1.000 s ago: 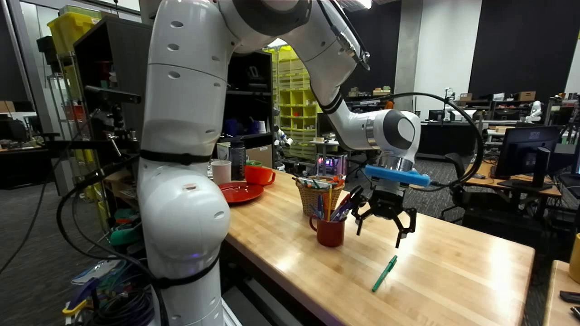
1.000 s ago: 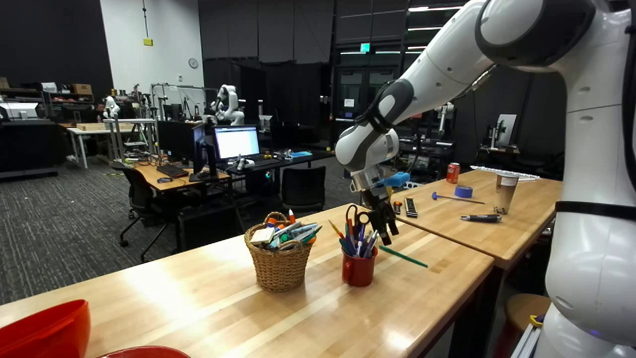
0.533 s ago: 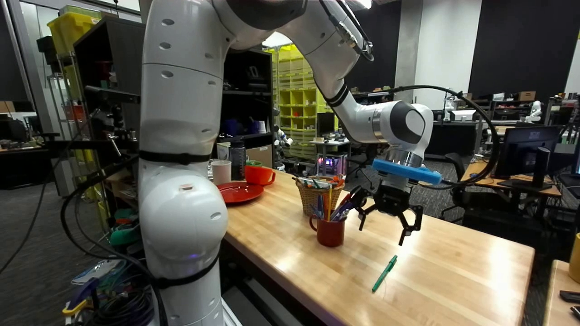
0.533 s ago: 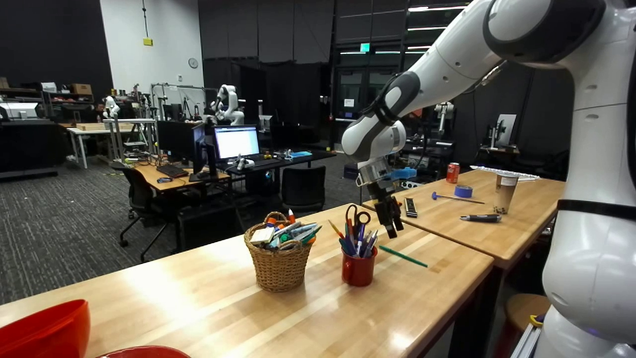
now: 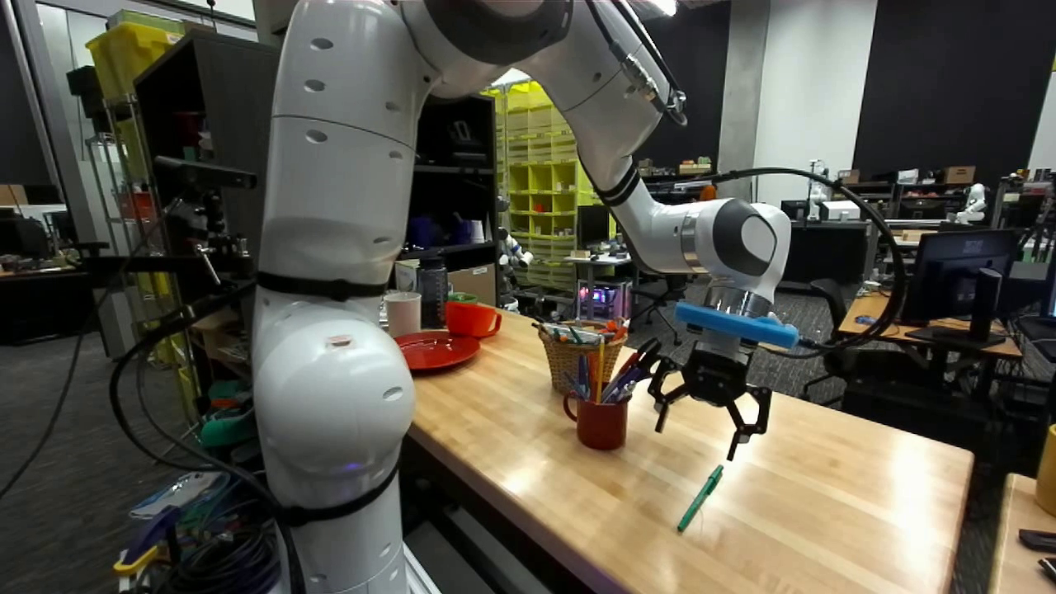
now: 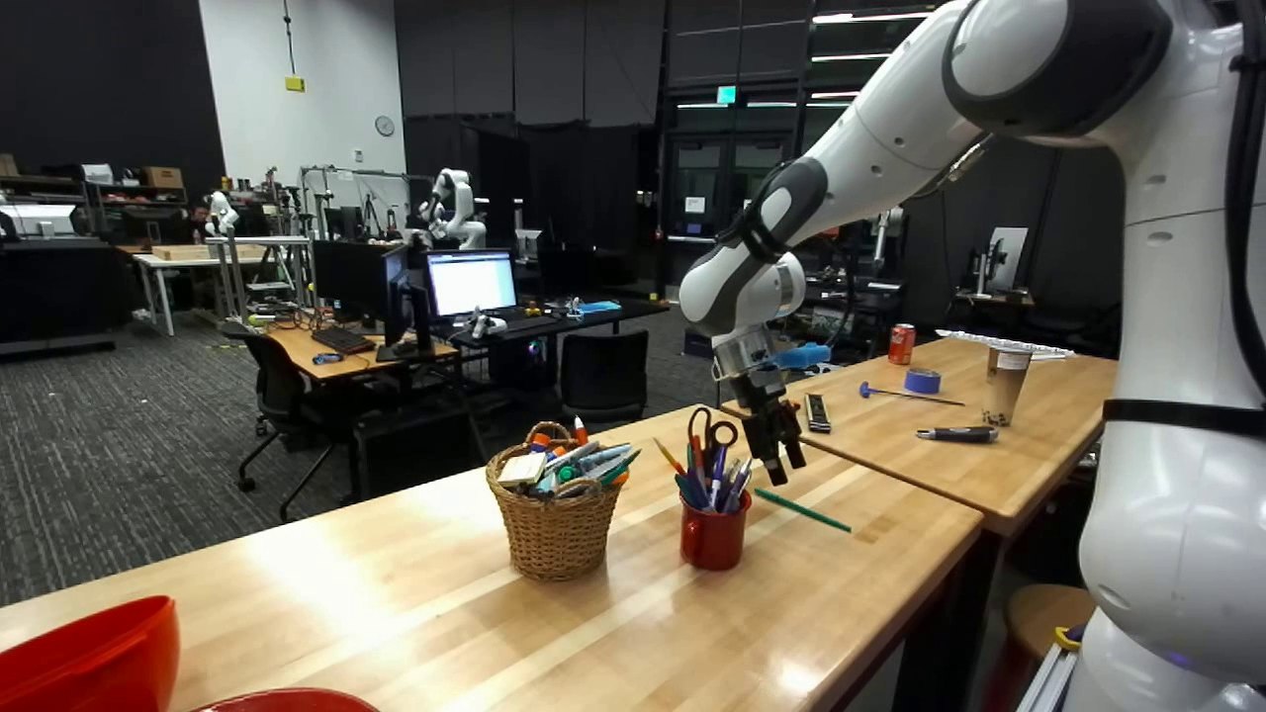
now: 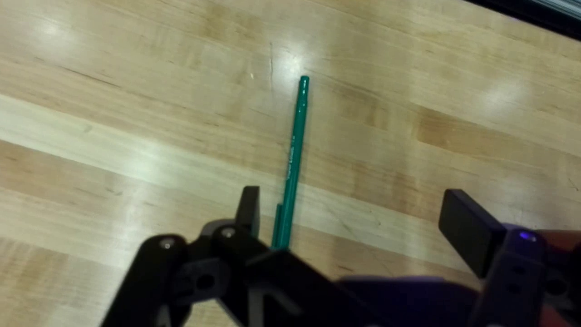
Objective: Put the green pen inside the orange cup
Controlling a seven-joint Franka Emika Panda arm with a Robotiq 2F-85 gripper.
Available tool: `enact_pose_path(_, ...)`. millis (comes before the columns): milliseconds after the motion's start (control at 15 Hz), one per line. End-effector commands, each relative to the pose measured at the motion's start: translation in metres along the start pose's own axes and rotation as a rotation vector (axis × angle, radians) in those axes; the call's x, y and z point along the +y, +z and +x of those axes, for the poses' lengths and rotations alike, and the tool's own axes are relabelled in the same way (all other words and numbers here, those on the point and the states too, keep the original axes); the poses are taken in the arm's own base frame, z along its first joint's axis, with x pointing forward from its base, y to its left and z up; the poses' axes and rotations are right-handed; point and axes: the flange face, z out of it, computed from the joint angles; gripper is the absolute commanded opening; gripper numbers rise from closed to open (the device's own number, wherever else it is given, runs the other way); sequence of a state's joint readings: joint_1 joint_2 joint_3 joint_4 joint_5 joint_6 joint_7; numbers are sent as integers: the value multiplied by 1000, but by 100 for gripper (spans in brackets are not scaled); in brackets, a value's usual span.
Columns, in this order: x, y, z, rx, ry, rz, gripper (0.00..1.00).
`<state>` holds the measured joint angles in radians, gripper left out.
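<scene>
the fingers (image 7: 470,231) stand wide apart above the desk (image 5: 833,487). the green pen (image 7: 296,156) lies flat on the desk, near the red cup (image 6: 712,539), which holds a bunch of other pens (image 6: 716,489).

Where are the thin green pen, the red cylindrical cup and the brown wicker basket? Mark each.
Thin green pen (image 7: 295,159), in the wrist view: on its barrel.
Red cylindrical cup (image 6: 716,540), in an exterior view: its side wall.
Brown wicker basket (image 6: 559,537), in an exterior view: its woven side.
</scene>
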<state>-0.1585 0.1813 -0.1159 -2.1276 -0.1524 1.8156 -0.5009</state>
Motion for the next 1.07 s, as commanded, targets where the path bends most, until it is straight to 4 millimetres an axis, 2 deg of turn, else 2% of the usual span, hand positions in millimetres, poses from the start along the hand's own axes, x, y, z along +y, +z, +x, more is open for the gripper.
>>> enact_pose_path(0, 5, 2, 13, -3, 61, -22, 100)
enact_pose_path(400, 16, 8, 33, -16, 95, -46, 100)
enact_pose_path(1000, 29, 17, 53, -34, 102, -77, 100)
